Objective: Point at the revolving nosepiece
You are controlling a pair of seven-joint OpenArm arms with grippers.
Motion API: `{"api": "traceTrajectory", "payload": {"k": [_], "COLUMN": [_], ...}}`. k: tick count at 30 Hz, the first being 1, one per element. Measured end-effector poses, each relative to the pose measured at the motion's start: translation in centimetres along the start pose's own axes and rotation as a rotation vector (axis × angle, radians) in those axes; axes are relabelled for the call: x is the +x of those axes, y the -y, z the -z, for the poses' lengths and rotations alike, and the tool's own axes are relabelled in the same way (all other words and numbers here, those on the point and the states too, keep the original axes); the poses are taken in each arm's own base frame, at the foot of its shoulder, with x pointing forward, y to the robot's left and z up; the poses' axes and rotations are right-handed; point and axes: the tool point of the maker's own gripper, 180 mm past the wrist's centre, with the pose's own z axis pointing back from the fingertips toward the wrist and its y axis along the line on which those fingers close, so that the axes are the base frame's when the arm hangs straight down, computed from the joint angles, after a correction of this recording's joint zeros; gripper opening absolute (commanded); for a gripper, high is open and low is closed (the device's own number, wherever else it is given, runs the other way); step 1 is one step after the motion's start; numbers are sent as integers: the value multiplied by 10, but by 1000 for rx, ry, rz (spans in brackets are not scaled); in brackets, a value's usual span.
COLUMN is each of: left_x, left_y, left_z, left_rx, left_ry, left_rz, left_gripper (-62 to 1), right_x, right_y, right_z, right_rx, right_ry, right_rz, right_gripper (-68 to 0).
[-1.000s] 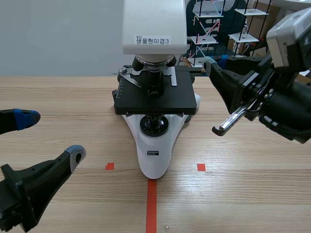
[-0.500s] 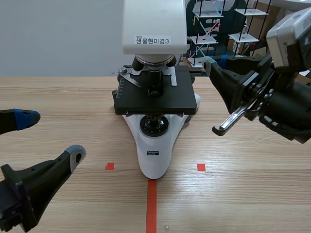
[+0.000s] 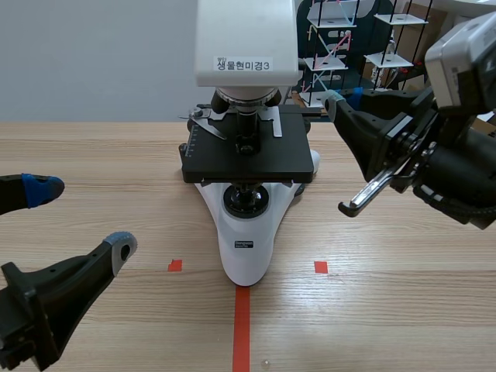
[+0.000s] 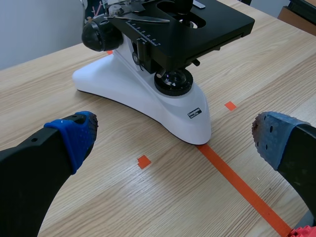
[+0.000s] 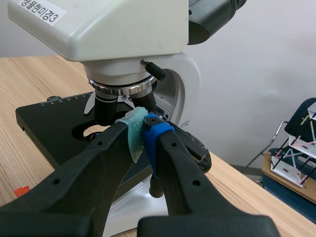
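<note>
Scene view
- Microscope (image 3: 246,232): stands mid-table (image 3: 387,310), white base toward the robot.
- Revolving nosepiece (image 3: 246,96): under the white head (image 3: 246,39), above the black stage (image 3: 248,159).
- Right gripper (image 3: 335,99): raised, comes in from the right; fingers pressed together, nothing held; tips aimed toward the nosepiece.
- Left gripper (image 3: 81,217): low, spread wide, empty, well apart from the microscope.

Left wrist view
- Pads (image 4: 74,136): far apart, only bare table between them; the microscope base lies ahead, the nosepiece itself is not visible.

Right wrist view
- Nosepiece position: just ahead of the closed tips, which stop short of the objective lenses (image 5: 104,111); no contact.
- Risk, ambiguity: the tips sit level with the lenses, so the point may read as marking an objective rather than the nosepiece.
- Risk, contact: advancing too far would likely nudge a lens, turn the turret, or smear the glass.
- Risk, shift: a sideways push could slide the microscope.
</note>
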Motion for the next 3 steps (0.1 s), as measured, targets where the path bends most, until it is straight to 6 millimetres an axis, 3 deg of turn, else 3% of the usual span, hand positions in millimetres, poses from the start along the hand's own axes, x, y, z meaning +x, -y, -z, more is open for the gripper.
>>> {"api": "traceTrajectory", "payload": {"k": [3], "left_x": [0], "left_y": [0], "left_z": [0], "left_rx": [0], "left_ry": [0], "left_rz": [0], "left_gripper": [14], "right_x": [0], "right_y": [0], "right_z": [0], "right_rx": [0], "right_ry": [0], "right_rz": [0], "right_gripper": [-660]}}
